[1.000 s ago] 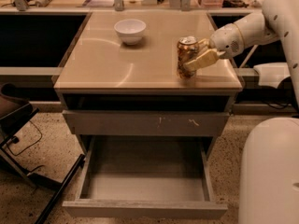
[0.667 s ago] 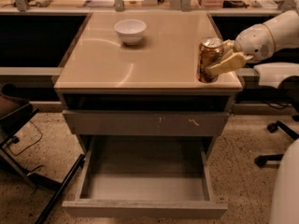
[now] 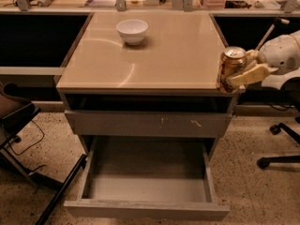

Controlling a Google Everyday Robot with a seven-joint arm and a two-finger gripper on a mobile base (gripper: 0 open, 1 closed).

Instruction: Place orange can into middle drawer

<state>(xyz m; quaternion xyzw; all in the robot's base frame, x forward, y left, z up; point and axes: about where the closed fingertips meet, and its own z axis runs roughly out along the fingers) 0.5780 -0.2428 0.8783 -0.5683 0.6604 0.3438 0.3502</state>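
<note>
The orange can [image 3: 231,68] is upright, orange-brown with a silver top, held in the air over the front right corner of the beige countertop [image 3: 150,55]. My gripper [image 3: 241,71] comes in from the right and is shut on the can, one pale finger [image 3: 247,75] across its side. The middle drawer [image 3: 146,179] stands pulled open below, a deep grey box with nothing in it and a plain front panel. It lies below and to the left of the can.
A white bowl [image 3: 132,31] sits at the back of the countertop. A shut grey drawer front with pale scratches [image 3: 147,124] is above the open drawer. Office chair bases stand at the left [image 3: 18,125] and right [image 3: 279,146] on speckled floor.
My gripper has carried the can to the right and toward the front, from over the right side of the countertop to its front right corner. The arm has drawn back to the right.
</note>
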